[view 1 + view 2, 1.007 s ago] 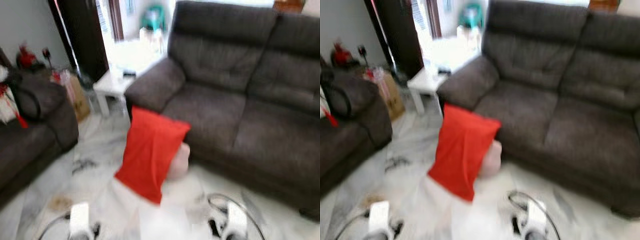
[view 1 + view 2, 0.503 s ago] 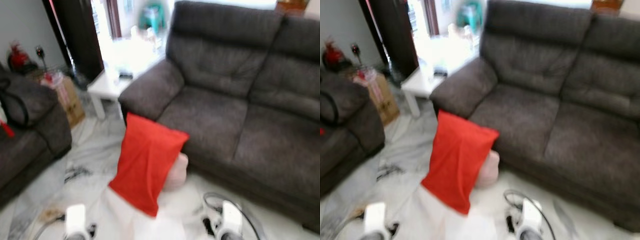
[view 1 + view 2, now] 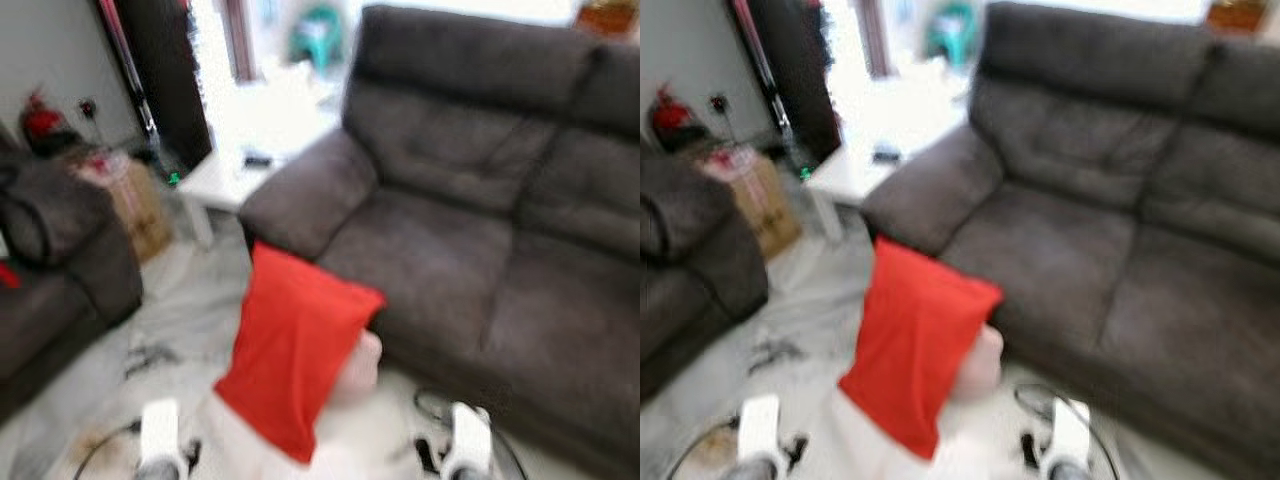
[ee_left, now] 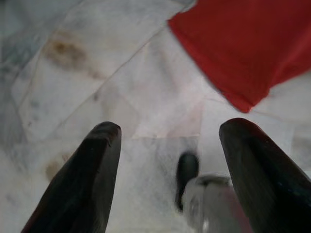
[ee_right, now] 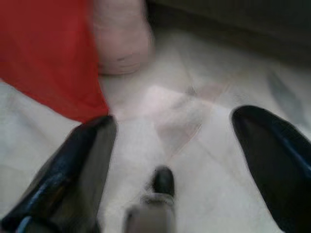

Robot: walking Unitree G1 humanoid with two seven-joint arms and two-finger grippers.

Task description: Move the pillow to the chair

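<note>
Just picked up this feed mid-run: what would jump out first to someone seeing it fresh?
The bright red pillow stands out first, propped on the pale marble floor against the front of the dark grey sofa, which spans the right side. Both grippers, left gripper and right gripper, hang open above the floor just short of the pillow.

floor (image 3: 190,300) open left of pillow (image 3: 295,355) | sofa (image 3: 470,230) blocks behind | side table (image 3: 235,170) beyond
</note>
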